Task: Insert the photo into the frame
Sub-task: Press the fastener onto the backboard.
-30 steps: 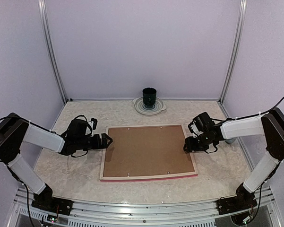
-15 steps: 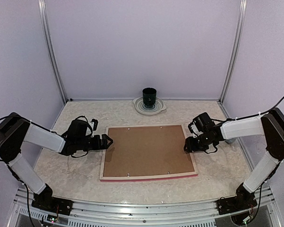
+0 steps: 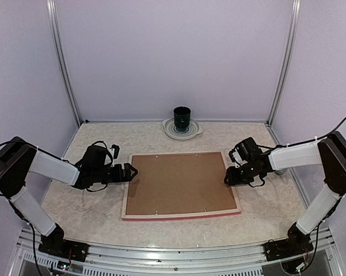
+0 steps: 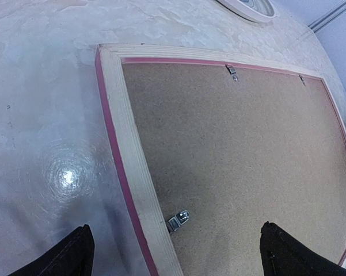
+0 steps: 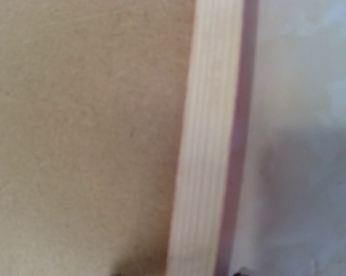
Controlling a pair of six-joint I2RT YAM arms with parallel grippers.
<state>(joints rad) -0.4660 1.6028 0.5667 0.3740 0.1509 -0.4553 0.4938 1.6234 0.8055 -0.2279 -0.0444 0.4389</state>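
The frame (image 3: 181, 215) lies face down in the middle of the table, its pale wood back up and a pink edge showing. A brown backing board (image 3: 181, 183) fills it, and the photo is hidden. My left gripper (image 3: 130, 171) hovers low at the frame's left rim (image 4: 126, 144). It is open wide, with one finger over the table and the other over the board near a metal clip (image 4: 179, 219). My right gripper (image 3: 228, 177) is at the right rim (image 5: 210, 115). Its open fingertips just show on either side of that rim.
A dark green cup (image 3: 182, 117) stands on a white plate (image 3: 194, 134) at the back centre, past the frame's far edge. The plate's rim (image 4: 247, 7) shows in the left wrist view. Lilac walls with metal posts close in the back and both sides.
The right gripper's jaws have drawn closer together across the frame's right rim. Both arms and the frame stay where they were.
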